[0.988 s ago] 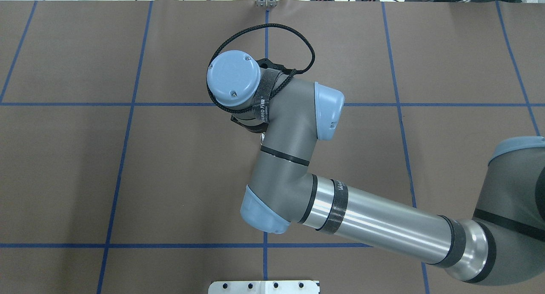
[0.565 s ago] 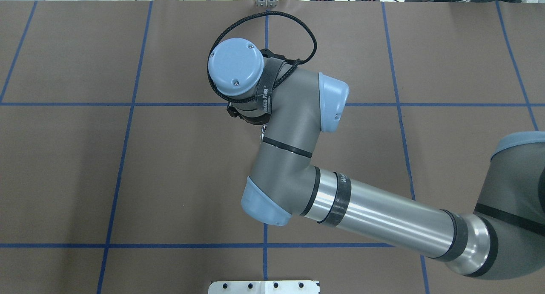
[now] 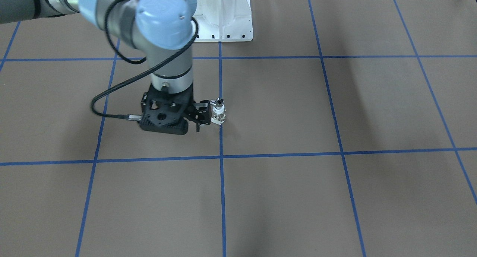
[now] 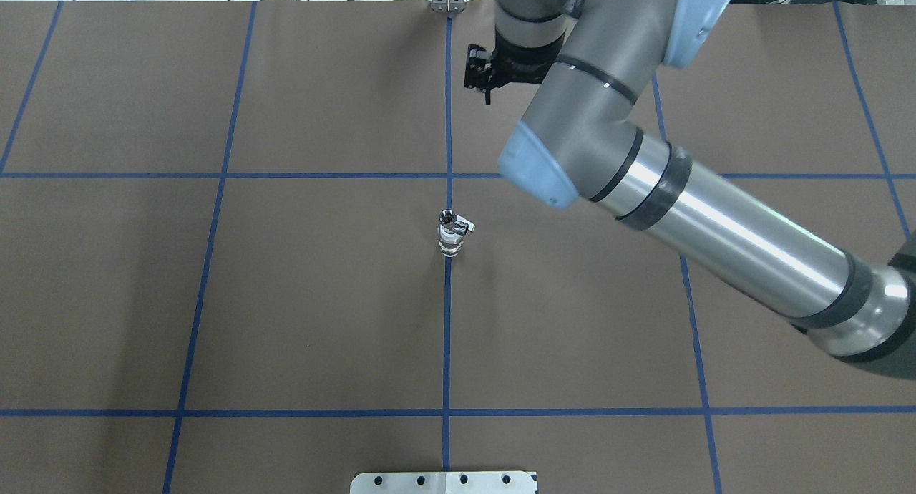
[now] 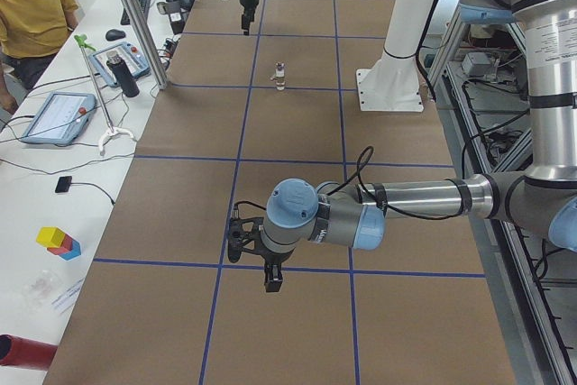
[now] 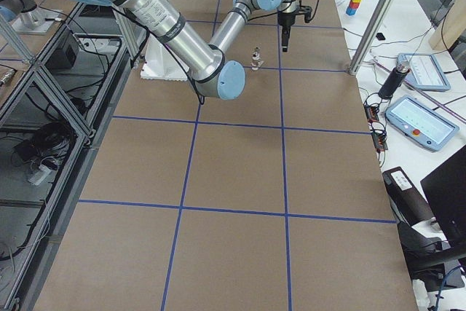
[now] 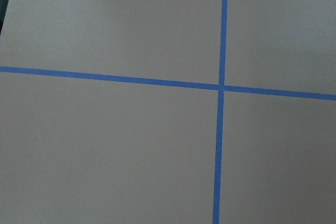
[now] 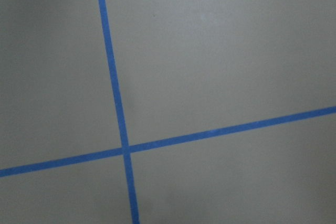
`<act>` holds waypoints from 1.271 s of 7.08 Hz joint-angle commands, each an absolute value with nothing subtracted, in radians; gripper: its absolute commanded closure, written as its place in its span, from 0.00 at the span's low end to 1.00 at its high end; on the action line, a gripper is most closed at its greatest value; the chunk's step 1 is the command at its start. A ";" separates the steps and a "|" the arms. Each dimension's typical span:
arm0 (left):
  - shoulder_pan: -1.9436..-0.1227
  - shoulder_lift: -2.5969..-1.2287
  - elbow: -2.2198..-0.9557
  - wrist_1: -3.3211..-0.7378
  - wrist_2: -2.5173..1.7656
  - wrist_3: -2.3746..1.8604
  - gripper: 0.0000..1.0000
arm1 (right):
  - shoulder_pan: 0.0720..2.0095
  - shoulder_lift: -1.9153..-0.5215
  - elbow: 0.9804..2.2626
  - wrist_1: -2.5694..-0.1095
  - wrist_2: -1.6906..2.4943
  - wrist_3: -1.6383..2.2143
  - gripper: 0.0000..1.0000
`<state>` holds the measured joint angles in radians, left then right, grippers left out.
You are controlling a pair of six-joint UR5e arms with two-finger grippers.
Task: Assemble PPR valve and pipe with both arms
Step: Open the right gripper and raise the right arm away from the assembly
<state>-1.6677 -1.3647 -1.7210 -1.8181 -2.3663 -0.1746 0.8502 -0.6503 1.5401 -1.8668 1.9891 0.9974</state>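
Right arm (image 4: 715,222) swung away, baring one upright PPR valve (image 4: 451,243) topped by one pipe (image 4: 448,215); two arms' fingers (image 4: 487,93): cannot tell.

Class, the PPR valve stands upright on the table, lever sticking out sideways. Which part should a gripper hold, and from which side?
Probably the white lower end of the PPR valve, approached level from the robot's left. It stands upright, so its round body offers two opposite walls to pinch, and the lever handle juts toward the robot's right, leaving the left side free.
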 commanded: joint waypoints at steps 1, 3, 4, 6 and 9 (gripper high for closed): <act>-1.609 -1.370 -1.718 -1.822 -2.355 -0.183 0.00 | 1.061 -0.774 1.542 -1.862 2.107 0.620 0.00; -1.530 -1.384 -1.726 -1.824 -2.338 -0.173 0.00 | 1.202 -0.971 1.540 -1.746 2.149 0.327 0.00; -1.511 -1.384 -1.726 -1.818 -2.309 -0.110 0.00 | 1.266 -1.062 1.537 -1.715 2.187 0.187 0.00; -1.516 -1.375 -1.727 -1.784 -2.312 -0.025 0.00 | 1.369 -1.203 1.540 -1.713 2.229 0.030 0.00; -1.532 -1.365 -1.857 -1.491 -2.322 0.122 0.00 | 1.465 -1.376 1.545 -1.713 2.241 -0.077 0.00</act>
<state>-1.5253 -1.3701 -1.7954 -1.6293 -2.3218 0.0392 1.4300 -1.3114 1.5419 -1.7147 2.2371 -0.0515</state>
